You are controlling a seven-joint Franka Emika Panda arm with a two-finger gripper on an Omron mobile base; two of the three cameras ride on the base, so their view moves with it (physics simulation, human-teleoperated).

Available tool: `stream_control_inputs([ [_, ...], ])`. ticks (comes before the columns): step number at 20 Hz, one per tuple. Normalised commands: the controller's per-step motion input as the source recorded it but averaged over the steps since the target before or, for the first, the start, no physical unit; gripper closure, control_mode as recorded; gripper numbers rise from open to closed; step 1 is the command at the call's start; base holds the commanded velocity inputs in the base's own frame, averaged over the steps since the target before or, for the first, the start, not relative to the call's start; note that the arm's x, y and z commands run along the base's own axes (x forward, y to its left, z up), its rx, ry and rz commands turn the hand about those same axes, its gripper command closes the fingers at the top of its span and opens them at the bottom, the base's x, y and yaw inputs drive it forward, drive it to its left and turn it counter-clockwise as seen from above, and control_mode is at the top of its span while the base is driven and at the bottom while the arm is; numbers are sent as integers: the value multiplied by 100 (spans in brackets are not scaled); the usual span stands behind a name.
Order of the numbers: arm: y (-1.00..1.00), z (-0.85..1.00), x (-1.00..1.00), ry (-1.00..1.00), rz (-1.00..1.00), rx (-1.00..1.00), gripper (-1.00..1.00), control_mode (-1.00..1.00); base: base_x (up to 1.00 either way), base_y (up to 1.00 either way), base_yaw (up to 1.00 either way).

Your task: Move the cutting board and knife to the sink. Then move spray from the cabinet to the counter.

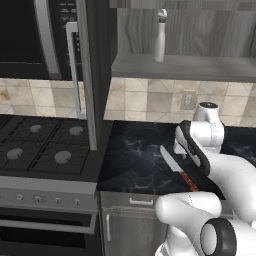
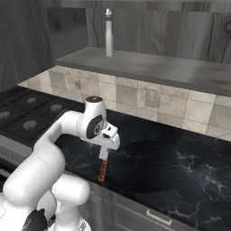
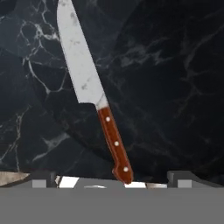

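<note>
spread wide, the gripper [image 3: 112, 178] is hung just above the knife [image 3: 94, 94], which is laid flat on the counter [image 3: 175, 87]; nothing is pinched.

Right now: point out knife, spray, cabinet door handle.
knife [image 3: 114, 140], hand view, wooden handle.
spray [image 1: 160, 41], left base view, bottle body.
cabinet door handle [image 1: 73, 70], left base view, white bar's middle.
</note>
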Motion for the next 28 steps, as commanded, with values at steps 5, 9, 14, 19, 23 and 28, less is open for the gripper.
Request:
stream_control_inputs([
  [5,1,-41,27,-3,1,3,-100,-100,0,0,0],
  [9,0,-38,37,1,0,0,-100,-100,0,0,0],
  [14,-9,-29,39,18,5,0,-100,-100,0,0,0],
  [19,-14,-32,10,13,13,0,-100,-100,0,0,0],
  [23,-2,-43,0,13,9,0,-100,-100,0,0,0],
  [28,0,-37,0,2,7,0,-100,-100,0,0,0],
])
